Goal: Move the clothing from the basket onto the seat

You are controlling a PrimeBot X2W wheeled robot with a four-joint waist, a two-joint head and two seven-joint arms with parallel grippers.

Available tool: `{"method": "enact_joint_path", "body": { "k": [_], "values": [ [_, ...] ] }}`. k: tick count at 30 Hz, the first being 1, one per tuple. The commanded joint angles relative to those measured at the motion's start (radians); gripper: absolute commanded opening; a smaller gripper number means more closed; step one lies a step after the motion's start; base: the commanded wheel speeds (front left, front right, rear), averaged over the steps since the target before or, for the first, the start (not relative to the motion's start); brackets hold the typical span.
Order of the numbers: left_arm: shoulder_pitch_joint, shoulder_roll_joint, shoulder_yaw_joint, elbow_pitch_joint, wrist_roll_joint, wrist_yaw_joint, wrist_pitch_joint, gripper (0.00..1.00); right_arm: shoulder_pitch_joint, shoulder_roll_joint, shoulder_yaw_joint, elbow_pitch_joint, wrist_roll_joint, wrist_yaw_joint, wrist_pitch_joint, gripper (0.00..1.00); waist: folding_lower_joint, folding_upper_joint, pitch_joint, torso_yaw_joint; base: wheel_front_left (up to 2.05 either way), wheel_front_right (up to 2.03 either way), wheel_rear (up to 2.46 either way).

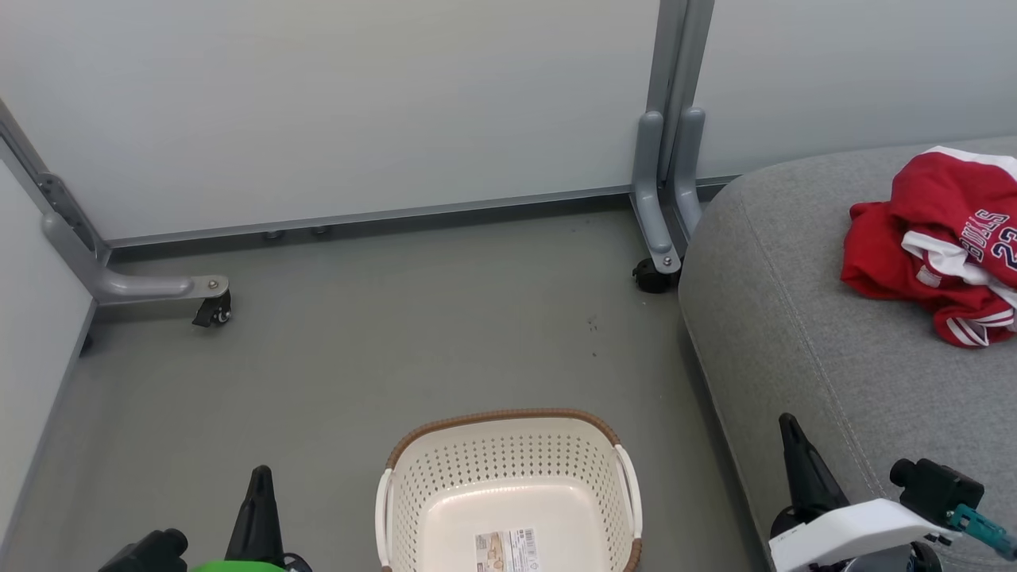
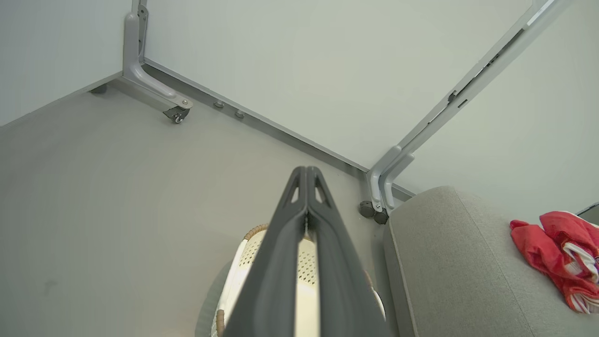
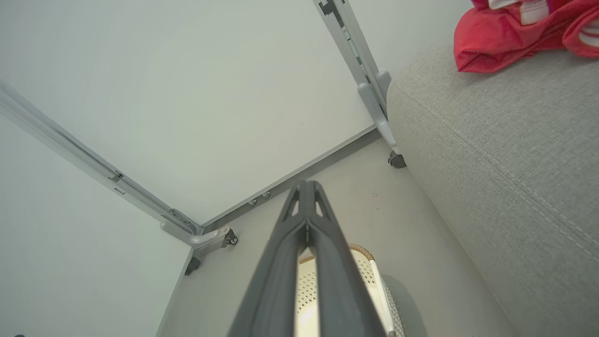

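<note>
With the basket looking bare at bottom centre and the red jersey on the seat at right, the left gripper and right gripper (both clenched, empty) need only park clear.

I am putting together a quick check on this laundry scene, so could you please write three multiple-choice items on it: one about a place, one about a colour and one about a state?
1. Where does the clothing lie?
A) in the basket
B) on the seat
C) on a shelf

2. What colour is the basket's rim?
A) brown
B) blue
C) black

3. How do the left gripper and the right gripper stand?
A) both open
B) one open, one shut
C) both shut

Answers:
1 B, since the red clothing rests on the grey seat.
2 A, since a brown woven-look band runs round the basket's top.
3 C, since in each wrist view the two fingers meet at their tips.
</note>
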Motion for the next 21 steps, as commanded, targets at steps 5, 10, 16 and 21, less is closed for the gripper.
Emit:
{"method": "enact_joint_path", "body": {
  "k": [5,10,16,21],
  "values": [
    [-0.048,0.014,0.016,-0.008,-0.1,-0.014,0.02,0.0,-0.043,-0.006,-0.014,-0.005,0.102,0.0,0.022,0.0,0.0,0.0,0.003,0.002,0.0,0.0,0.0],
    [-0.062,0.015,0.024,-0.004,-0.168,-0.021,0.036,0.0,-0.054,-0.009,-0.022,0.0,0.172,0.0,0.038,0.0,0.0,0.0,0.007,0.004,0.0,0.0,0.0],
    [-0.078,0.017,0.034,0.001,-0.248,-0.029,0.055,0.0,-0.068,-0.011,-0.032,0.005,0.252,0.0,0.056,0.0,0.0,0.0,0.01,0.006,0.0,0.0,0.0],
    [-0.093,0.018,0.044,0.005,-0.311,-0.036,0.071,0.0,-0.08,-0.012,-0.04,0.01,0.317,0.0,0.071,0.0,0.0,0.0,0.013,0.007,0.0,0.0,0.0]
  ]
}}
